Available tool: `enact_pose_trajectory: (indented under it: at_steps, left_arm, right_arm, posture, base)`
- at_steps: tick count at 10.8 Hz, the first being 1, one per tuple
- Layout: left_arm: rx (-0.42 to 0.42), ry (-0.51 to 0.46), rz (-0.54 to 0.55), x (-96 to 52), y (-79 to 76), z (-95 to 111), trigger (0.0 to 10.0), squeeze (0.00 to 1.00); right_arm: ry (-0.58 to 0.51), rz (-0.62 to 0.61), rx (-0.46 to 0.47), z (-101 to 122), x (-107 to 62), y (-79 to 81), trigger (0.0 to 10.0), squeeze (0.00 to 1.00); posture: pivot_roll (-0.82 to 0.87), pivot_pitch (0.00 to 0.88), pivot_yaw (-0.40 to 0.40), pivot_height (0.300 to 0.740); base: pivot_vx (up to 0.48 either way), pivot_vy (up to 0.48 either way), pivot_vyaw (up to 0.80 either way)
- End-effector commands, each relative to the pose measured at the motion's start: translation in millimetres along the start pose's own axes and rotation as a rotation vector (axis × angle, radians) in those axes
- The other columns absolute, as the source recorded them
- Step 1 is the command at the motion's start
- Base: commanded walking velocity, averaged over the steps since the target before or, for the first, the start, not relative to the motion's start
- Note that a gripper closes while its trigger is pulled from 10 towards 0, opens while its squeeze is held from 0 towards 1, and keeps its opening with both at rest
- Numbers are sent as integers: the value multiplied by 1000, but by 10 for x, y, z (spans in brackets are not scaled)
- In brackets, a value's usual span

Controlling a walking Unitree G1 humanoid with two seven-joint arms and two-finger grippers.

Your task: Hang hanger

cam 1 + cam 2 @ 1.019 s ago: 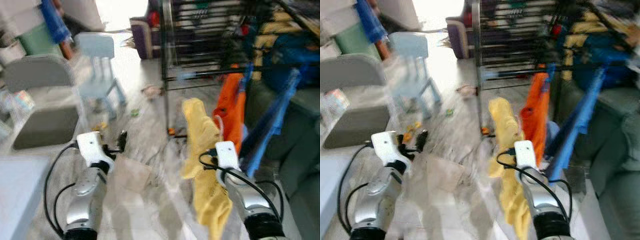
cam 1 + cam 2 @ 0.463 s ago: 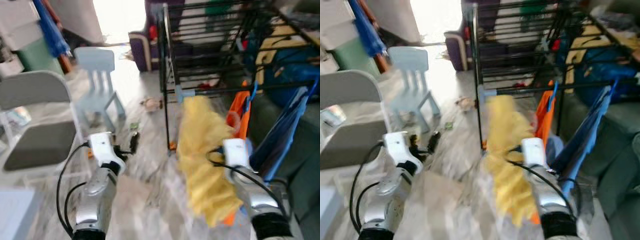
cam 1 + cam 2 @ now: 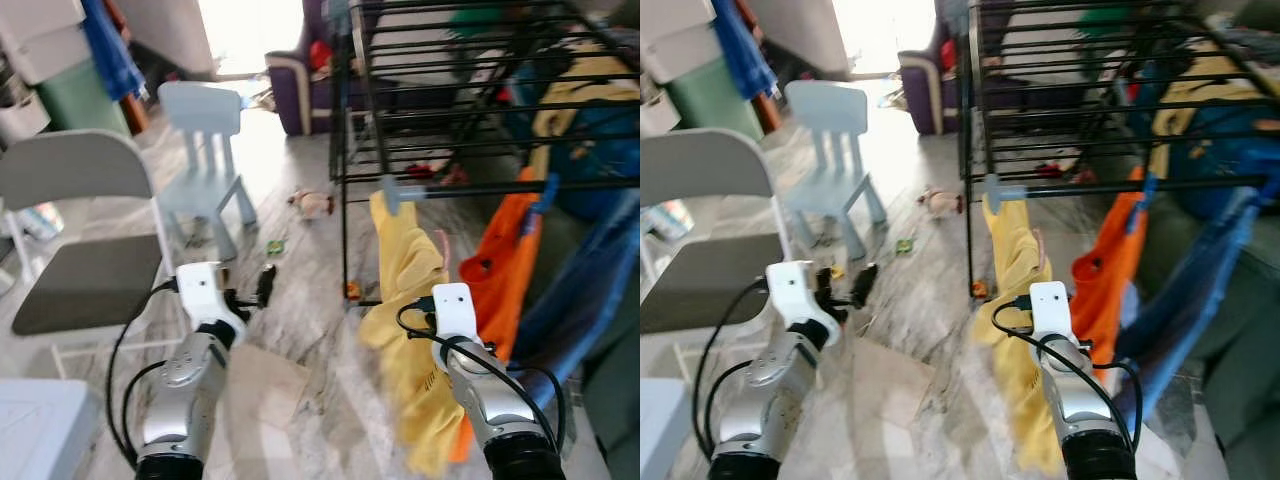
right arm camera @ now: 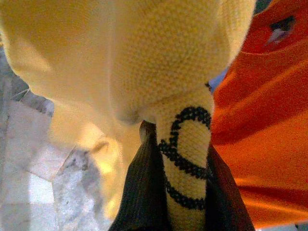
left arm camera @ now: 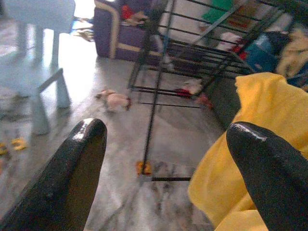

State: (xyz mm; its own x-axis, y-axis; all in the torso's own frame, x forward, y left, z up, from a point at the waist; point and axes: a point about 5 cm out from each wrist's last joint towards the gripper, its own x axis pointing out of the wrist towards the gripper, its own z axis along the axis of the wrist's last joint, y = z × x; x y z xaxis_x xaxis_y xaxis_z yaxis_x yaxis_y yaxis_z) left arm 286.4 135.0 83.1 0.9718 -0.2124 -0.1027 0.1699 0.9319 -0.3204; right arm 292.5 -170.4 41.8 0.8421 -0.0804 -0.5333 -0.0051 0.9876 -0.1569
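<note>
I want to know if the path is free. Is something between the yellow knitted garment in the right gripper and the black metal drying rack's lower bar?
Nothing visible stands between them. The right gripper holds the yellow knitted garment, whose top already reaches the black metal drying rack's lower bar. The orange garment hangs beside it.

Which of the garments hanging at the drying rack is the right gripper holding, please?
The yellow garment: the right gripper is shut on it, while the orange garment and blue garment hang free beside it.

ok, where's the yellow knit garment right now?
The yellow knit garment hangs right of centre in the head views, just below the black metal drying rack. The right gripper is shut on it, and an orange garment hangs on its right.
</note>
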Motion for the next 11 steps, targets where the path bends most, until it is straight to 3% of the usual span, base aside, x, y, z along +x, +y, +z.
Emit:
enact_pose_trajectory:
  at_steps: [1,3,7,11]
  left_arm:
    - [1,-24,-25,-1,-20,69,10000,0]
    - [2,-25,-35,5,-25,79,10000,0]
    - [-1,-26,-53,5,-45,85,10000,0]
    - [0,-30,-88,-5,-88,79,10000,0]
  right_arm:
    - [-89,-18,6,232,-2,-28,10000,0]
    - [-121,-25,-13,408,60,-102,10000,0]
    - [-121,66,-23,653,176,-15,10000,0]
    - [-106,91,2,697,215,35,10000,0]
  posture:
    - [-149,0,86,740]
    - [-153,0,91,740]
    - [-148,0,91,740]
    - [-150,0,89,740]
  base:
    - [0,0,0]
    - [0,0,0]
    - [0,0,0]
    - [249,315,0]
